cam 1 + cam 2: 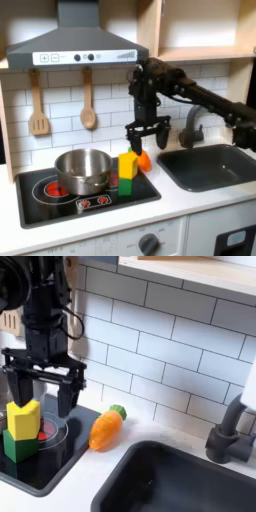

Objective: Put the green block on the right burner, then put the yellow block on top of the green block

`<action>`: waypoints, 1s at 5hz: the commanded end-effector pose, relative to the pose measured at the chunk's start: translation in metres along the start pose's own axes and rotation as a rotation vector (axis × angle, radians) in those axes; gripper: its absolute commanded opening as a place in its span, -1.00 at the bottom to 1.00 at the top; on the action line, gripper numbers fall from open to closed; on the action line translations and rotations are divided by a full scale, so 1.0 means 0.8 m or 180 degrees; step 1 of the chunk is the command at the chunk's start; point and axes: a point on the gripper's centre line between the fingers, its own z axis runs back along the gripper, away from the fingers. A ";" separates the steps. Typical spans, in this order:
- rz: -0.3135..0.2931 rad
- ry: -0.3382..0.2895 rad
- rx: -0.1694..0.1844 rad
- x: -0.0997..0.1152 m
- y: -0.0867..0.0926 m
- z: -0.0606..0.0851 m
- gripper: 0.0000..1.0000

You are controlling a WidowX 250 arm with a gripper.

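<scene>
Your tool (42,384) hangs wide open, holding nothing, just above the yellow block (25,418) stacked on the green block (19,446); any sideways drift toward 9 o'clock could topple it.

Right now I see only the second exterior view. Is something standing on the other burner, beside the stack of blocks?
Observer: Yes. A metal pot stands there, to the first exterior view's left of the yellow block and the green block under it.
Operator: And on the wall above the pot?
Observer: Two wooden utensils hang there, a slotted spatula and a spoon.
</scene>
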 end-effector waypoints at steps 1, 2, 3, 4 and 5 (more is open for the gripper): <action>-0.0175 0.0000 0.0028 -0.019 -0.027 -0.003 1.00; -0.0201 0.0085 0.0094 -0.030 -0.025 -0.014 1.00; -0.0286 0.0167 0.0221 -0.053 -0.011 -0.023 1.00; -0.0392 0.0305 0.0320 -0.078 -0.007 -0.033 1.00; -0.0480 0.0358 0.0266 -0.098 -0.008 -0.033 1.00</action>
